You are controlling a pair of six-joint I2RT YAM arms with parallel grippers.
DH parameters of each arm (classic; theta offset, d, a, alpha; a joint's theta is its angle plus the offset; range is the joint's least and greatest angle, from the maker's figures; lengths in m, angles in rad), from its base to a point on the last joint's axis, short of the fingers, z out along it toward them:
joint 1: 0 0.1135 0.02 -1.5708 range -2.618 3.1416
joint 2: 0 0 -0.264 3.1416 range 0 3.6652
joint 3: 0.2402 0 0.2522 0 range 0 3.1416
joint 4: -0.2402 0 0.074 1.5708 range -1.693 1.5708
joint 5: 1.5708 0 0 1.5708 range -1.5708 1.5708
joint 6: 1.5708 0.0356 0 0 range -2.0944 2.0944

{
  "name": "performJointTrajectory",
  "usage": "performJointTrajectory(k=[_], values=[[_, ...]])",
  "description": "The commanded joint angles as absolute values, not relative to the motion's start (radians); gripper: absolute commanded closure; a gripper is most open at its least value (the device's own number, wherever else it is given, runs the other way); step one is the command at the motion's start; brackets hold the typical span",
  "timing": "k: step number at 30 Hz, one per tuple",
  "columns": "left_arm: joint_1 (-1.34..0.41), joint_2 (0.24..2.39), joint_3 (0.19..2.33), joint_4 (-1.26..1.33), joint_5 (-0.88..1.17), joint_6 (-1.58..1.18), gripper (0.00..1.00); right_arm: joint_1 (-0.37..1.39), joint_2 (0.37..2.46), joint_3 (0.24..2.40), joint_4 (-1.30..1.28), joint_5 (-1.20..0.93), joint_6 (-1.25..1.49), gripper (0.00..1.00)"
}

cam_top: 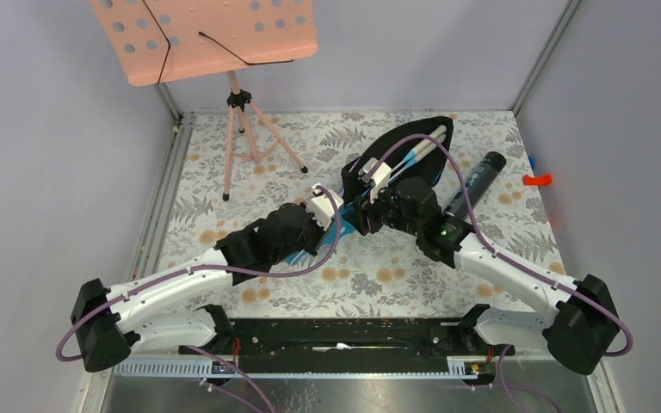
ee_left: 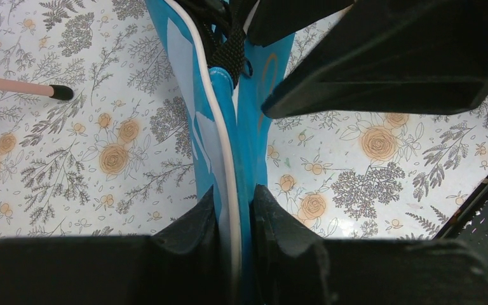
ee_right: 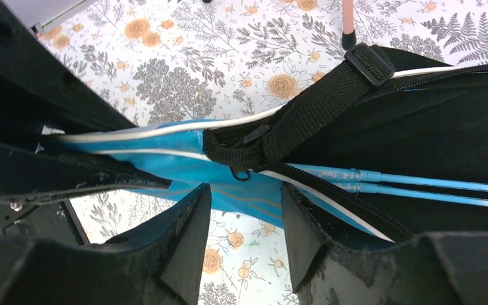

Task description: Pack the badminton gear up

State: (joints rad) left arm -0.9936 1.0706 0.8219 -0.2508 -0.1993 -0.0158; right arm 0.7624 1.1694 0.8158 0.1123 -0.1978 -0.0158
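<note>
the left gripper (ee_left: 235, 200) pinches the narrow end of the blue bag (ee_left: 249, 136), which lies mid-table, racket shafts (ee_right: 419, 184) showing through the open zip. the right gripper (ee_right: 244, 203) is half open and closing, just below the zip pull (ee_right: 240, 173). centre the pull between the fingers as they close; hold the bag end taut.

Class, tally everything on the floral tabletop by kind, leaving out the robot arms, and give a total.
Light-blue rackets: 2
Blue racket bag: 1
Dark tube: 1
Pink music stand: 1
Total: 5
</note>
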Motion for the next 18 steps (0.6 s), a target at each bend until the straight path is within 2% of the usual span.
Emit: performJointTrajectory(k=[1, 7, 14, 18], values=[[-1.020, 1.078, 0.808, -0.218, -0.141, -0.037, 1.00, 0.774, 1.185, 0.864, 0.244, -0.136, 0.076, 0.51], [-1.028, 1.086, 0.811, -0.221, -0.150, -0.031, 1.00, 0.776, 1.206, 0.872, 0.260, -0.145, 0.142, 0.66], [-1.034, 1.100, 0.813, -0.220, -0.147, -0.031, 1.00, 0.788, 1.178, 0.868, 0.274, -0.201, 0.196, 0.66], [-1.040, 1.105, 0.816, -0.220, -0.144, -0.031, 1.00, 0.794, 1.182, 0.878, 0.262, -0.198, 0.208, 0.69]])
